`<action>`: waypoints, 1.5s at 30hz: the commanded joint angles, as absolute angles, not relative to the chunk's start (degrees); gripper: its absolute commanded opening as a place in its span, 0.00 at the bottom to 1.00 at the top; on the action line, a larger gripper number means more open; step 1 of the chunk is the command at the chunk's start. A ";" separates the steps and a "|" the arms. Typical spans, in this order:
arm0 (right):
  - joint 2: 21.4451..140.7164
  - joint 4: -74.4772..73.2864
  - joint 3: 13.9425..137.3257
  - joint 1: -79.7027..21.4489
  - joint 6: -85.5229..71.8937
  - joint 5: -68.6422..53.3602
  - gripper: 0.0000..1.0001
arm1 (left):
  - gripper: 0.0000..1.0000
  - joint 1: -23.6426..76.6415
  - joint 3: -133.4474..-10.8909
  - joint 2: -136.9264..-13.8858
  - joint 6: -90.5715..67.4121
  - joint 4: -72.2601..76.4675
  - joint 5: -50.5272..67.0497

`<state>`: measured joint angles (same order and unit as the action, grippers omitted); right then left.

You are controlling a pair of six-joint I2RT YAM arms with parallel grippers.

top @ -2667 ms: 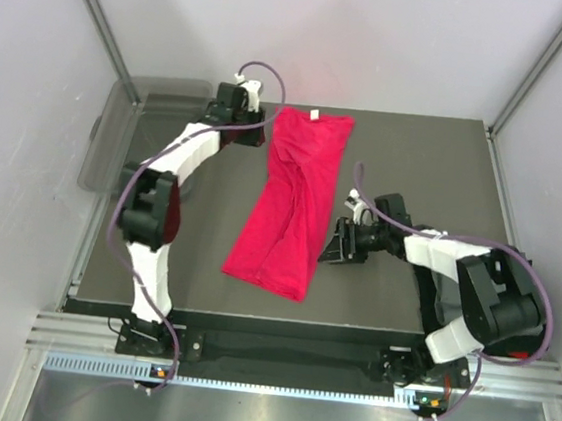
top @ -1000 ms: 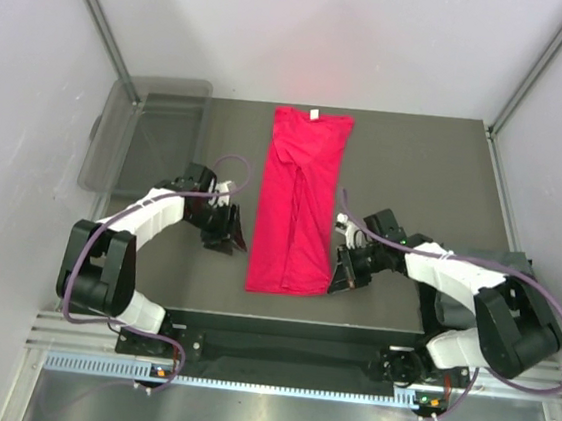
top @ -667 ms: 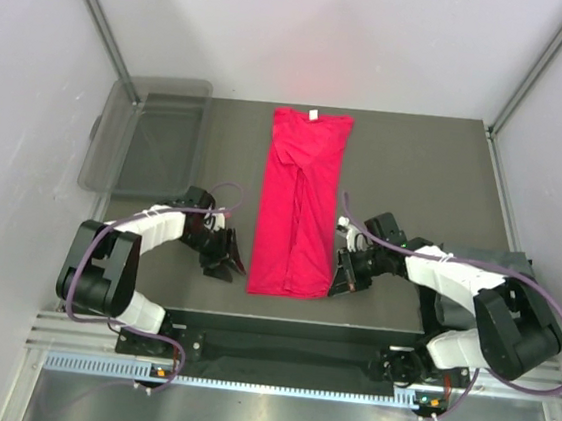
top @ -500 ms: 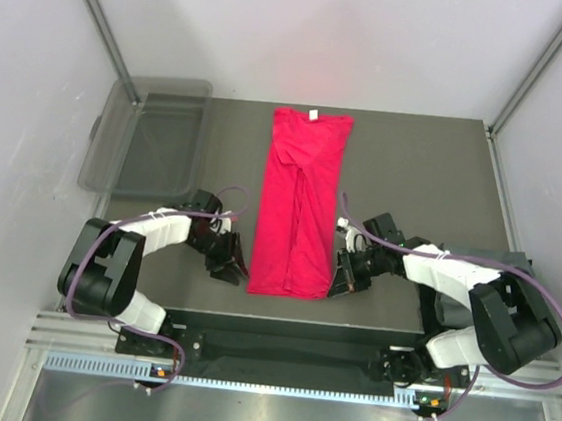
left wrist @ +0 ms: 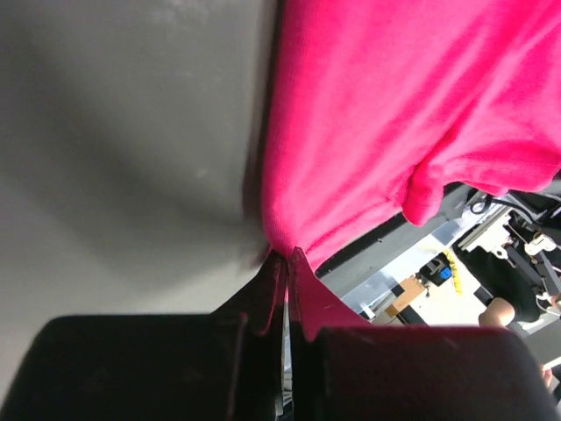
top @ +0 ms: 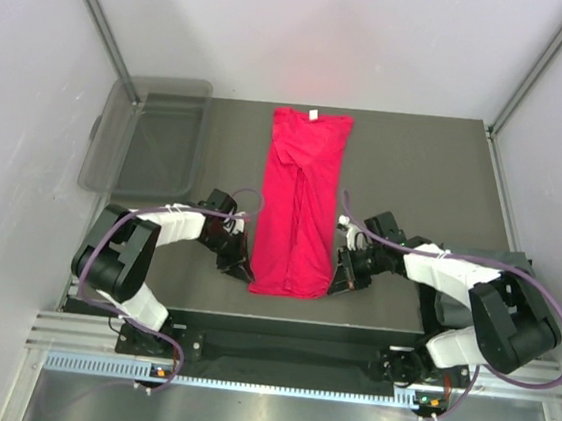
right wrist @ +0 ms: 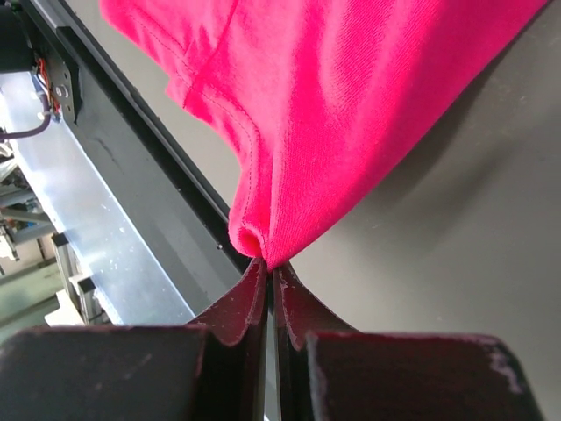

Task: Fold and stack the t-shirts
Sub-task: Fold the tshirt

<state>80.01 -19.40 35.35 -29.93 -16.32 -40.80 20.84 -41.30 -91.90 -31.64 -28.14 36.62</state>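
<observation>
1 red t-shirt [top: 299,207] lies flat on the dark bench [top: 417,164], folded into a long narrow strip that runs from 12 o'clock to 6 o'clock through the bench's middle. Its small white tag [top: 312,114] sits at the 12 o'clock end. The left fingers [top: 245,270] are at the strip's 7 o'clock corner, closed tight on the cloth edge. In the left wrist view, a sliver of red shows pinched between them. The right fingers [top: 335,280] are at the 5 o'clock corner, also clamped on the hem, and the right wrist view shows the cloth drawn into a small peak at their tips. Both arms reach in low from either side. A clear plastic bin [top: 148,136] stands at the bench's 10 o'clock edge, well apart from the shirt.
</observation>
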 commanded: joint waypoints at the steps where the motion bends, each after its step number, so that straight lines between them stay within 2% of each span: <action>1: 77.96 -17.84 37.79 -28.40 -16.00 -41.75 0.00 | 0.00 20.92 -44.99 -87.28 -31.12 -28.03 38.58; 6: 74.80 -18.28 39.37 -25.32 -14.59 -42.27 0.00 | 0.00 20.48 -51.66 -82.98 -28.39 -31.28 37.79; 13: 68.74 -20.48 41.66 -19.08 -10.38 -43.68 0.00 | 0.00 18.55 -54.14 -80.33 -25.84 -33.14 36.12; 18: 69.52 -21.35 45.25 -18.02 -7.13 -43.42 0.00 | 0.00 17.93 -57.64 -81.73 -25.23 -31.03 34.81; 27: 81.46 -20.66 57.01 -18.02 -0.53 -42.19 0.00 | 0.00 16.88 -73.11 -94.99 -18.20 -28.58 32.08; 36: 98.43 -19.78 74.94 -17.32 5.01 -39.73 0.00 | 0.00 14.16 -78.48 -103.88 -18.90 -16.54 29.36; 45: 108.45 -16.35 83.75 -16.17 4.40 -37.09 0.00 | 0.00 11.87 -86.21 -113.02 -18.63 -10.46 29.53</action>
